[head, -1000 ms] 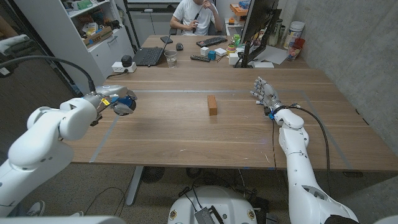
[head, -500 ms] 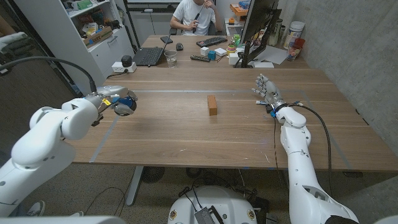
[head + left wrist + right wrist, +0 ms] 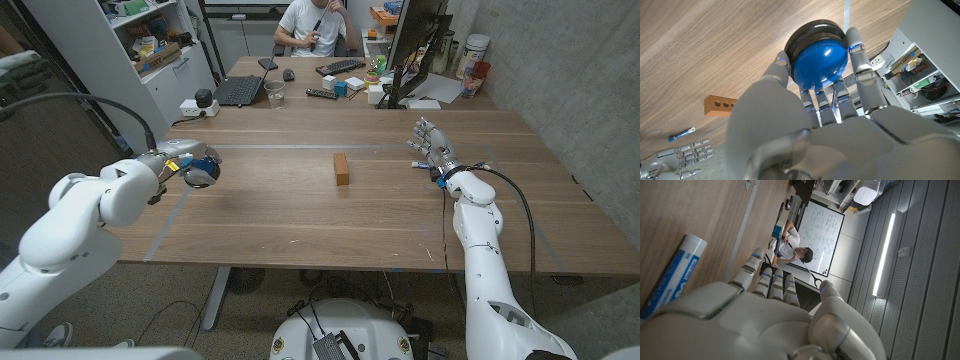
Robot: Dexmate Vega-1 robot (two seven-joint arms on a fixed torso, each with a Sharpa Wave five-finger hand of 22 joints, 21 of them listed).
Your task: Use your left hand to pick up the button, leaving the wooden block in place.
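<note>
Right hand (image 3: 428,141) has edged sideways; left hand (image 3: 190,164) grips button (image 3: 819,59)

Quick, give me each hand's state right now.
Left hand: holding the blue button.
Right hand: open, holding nothing.

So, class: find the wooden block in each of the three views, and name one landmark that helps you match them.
Head view: wooden block stands mid-table between the arms.
Left wrist view: wooden block lies beyond the left hand and its blue button.
Right wrist view: I cannot find it.
Shared landmark: the blue-and-white marker by the right hand.
</note>
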